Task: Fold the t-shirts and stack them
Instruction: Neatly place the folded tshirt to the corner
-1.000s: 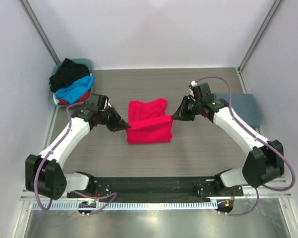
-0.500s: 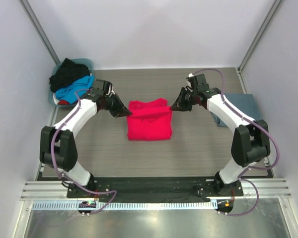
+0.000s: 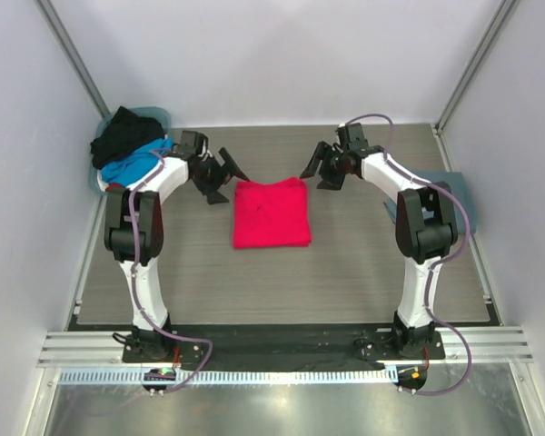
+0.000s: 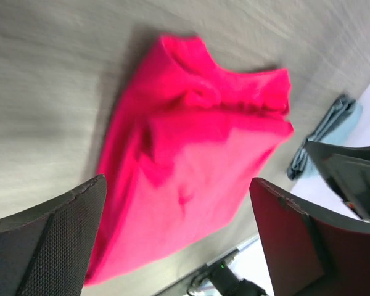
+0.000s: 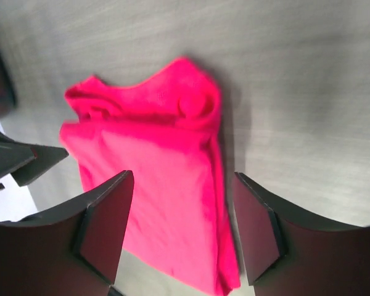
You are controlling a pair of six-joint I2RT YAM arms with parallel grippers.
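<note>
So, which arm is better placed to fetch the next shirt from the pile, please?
Probably left: the left gripper is close to the pile; the right gripper sits beyond the red-pink shirt.

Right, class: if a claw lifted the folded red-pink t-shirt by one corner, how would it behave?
The red-pink t-shirt would probably sag and unfold: its layers lie loose, rumpled at the far edge. It looks light: thin cloth lying flat. Pushed across the wood-grain table, it would likely bunch rather than slide whole.
</note>
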